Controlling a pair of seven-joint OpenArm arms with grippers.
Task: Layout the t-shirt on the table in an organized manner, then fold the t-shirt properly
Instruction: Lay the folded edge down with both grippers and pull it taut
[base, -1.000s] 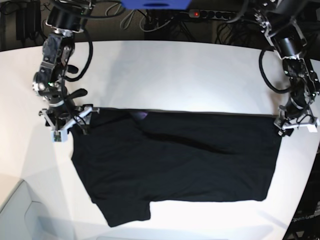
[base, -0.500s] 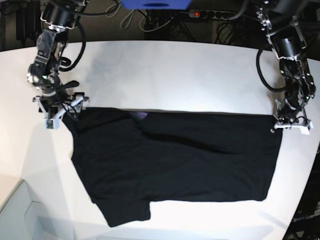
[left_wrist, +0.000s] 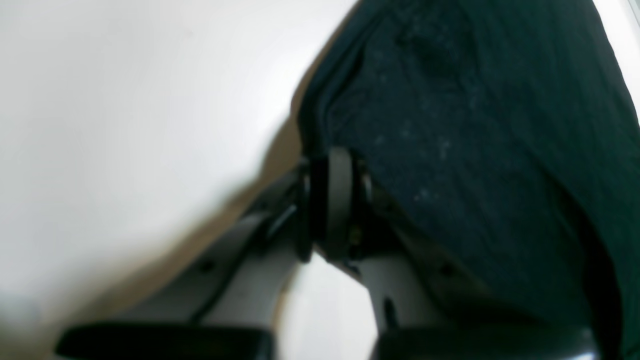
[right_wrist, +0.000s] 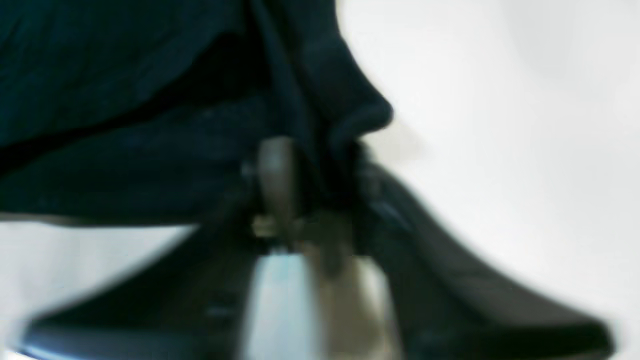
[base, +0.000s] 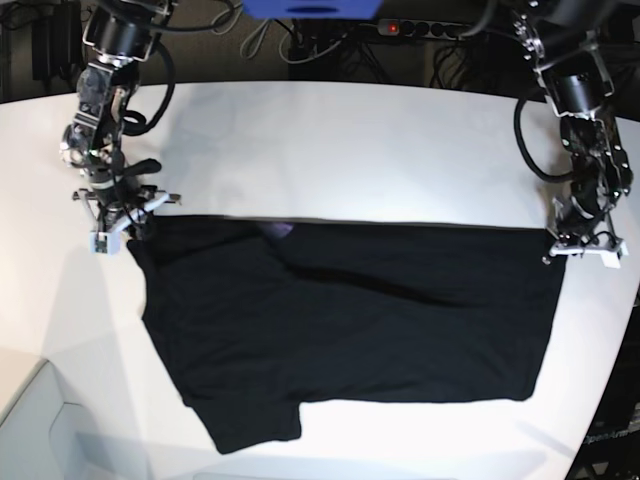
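T-shirt (base: 350, 325): one black, soft cloth garment lies spread across the middle of the white, smooth worktop (base: 340, 150) in the base view, its top edge pulled into a straight line between two arms, one short sleeve sticking out toward the near edge. A small purple patch shows near the top fold. The right end effector (base: 118, 222) is closing on the shirt's corner toward the worktop's left edge; the left end effector (base: 580, 245) grips the opposite corner near the right edge.

Left wrist view: one left end effector (left_wrist: 332, 200), clenched on a bunched fold of dark, faintly speckled t-shirt (left_wrist: 475, 150) above the matte worktop (left_wrist: 125, 125).

Right wrist view, blurred: right end effector (right_wrist: 305, 175) closing on a rolled hem of the t-shirt (right_wrist: 150, 100) over the worktop (right_wrist: 500, 100).
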